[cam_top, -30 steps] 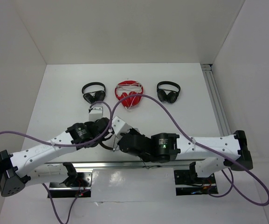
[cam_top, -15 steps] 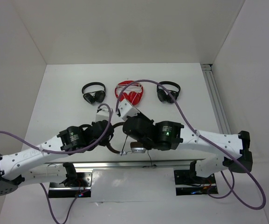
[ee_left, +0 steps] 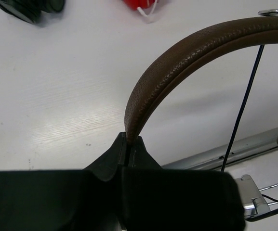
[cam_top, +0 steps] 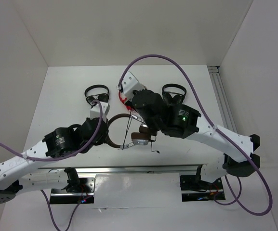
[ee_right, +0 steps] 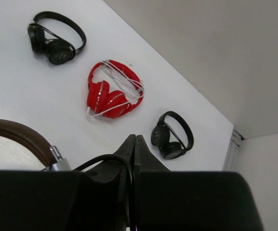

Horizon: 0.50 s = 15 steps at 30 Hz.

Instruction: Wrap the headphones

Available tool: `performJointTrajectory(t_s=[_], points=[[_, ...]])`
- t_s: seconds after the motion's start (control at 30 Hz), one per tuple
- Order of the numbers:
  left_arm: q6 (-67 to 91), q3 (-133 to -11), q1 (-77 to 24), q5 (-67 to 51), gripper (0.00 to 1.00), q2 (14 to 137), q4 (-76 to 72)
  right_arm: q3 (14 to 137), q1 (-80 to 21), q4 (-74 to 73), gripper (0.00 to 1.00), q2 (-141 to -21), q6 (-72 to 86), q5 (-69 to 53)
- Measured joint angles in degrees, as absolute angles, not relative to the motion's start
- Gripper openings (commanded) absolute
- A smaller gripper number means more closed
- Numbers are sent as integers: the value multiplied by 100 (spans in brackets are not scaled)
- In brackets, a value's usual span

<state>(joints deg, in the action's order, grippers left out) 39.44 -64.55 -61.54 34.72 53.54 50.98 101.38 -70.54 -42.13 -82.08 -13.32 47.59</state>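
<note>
Lately the right arm had swung away from the near edge toward 12 o'clock, and its right tool (ee_right: 134,140) hung high over the middle of the worktop (cam_top: 61,96). Half a second before it sat lower, close beside the other arm. Its fingers were pressed flat together, and the thin dark cable (ee_left: 242,110) looped up beside them and seemed to run into the seam. I judged the cable pinched there, though the contact itself was hidden.

The left tool (ee_left: 129,139) was clamped near the middle of the brown headband (ee_left: 187,53), which arched up and off toward 2 o'clock in the left wrist view. That arm had risen since a second earlier.

The headphones (cam_top: 139,138) hung between the two arms, well above the worktop on the 12 o'clock side of the metal rail (cam_top: 143,168). One brown-padded earcup pointed toward 4 o'clock. With the tools now spread apart, the cable ran as a nearly straight line across the open arc of the headband, where before it had been bunched under the arms.

For the task, this looked like slack pulled out ahead of a turn around the headband. No wound turns showed yet, so the wrapping seemed at an early stage.

Toward 12 o'clock lay the red pair (ee_right: 112,91) with one black pair (ee_right: 57,41) at its 9 o'clock and another black pair (ee_right: 172,134) at its 3 o'clock, all well apart from the held set.
</note>
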Motion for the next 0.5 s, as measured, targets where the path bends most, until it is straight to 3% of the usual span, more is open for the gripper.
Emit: performJointTrajectory(t_s=[0.07, 0.5], points=[[3970, -6488, -6154, 3662, 0, 5354, 5240, 10221, -6978, -4187, 1, -8296, -1527, 4786], [5234, -7019, -6156, 4960, 0, 5778, 6602, 9535, -6716, -3321, 0, -8187, -2571, 5629]])
